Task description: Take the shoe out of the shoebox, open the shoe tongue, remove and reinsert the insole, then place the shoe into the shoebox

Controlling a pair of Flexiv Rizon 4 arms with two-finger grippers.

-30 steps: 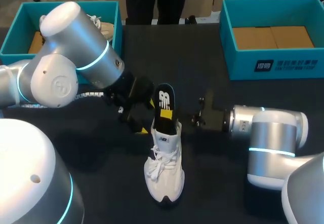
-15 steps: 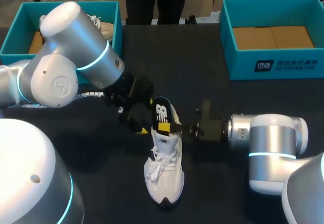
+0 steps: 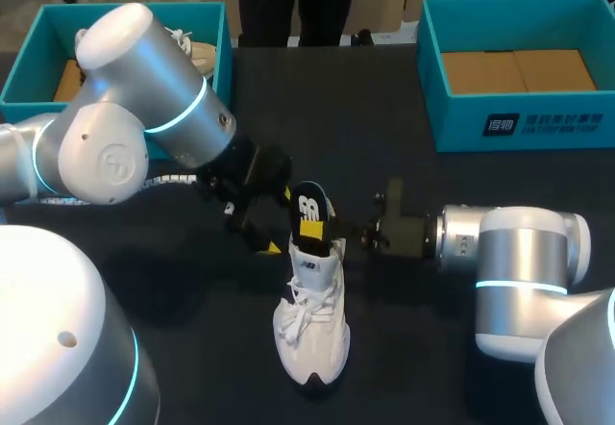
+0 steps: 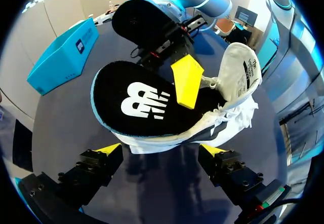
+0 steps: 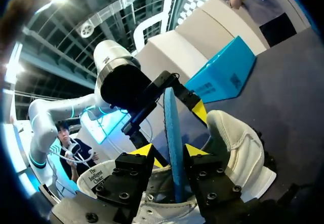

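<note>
Head view, centre of frame: the shoe (image 3: 309, 324) stands upright on the bench (image 3: 211, 348), toe toward the lower edge and heel toward the top. It is outside both boxes.

The insole (image 3: 308, 204) stands on end out of the heel opening, black face with its white logo turned toward the head camera.

Your right hand (image 5: 169, 152) comes in from the right. Its fingers are part open, on both sides of the insole's blue-edged rim. One yellow fingertip (image 4: 187, 80) is in front of the black face.

Your left hand (image 4: 161, 149) sits left of the heel with its fingers spread wide and nothing gripped. The heel and the insole's lower end lie just ahead, between the two tips. You cannot tell whether either tip touches the shoe.

One teal shoebox (image 3: 461, 122) is at upper right with its cardboard floor showing. A second shoebox (image 3: 223, 69) at upper left holds a second shoe (image 3: 197, 52).
</note>
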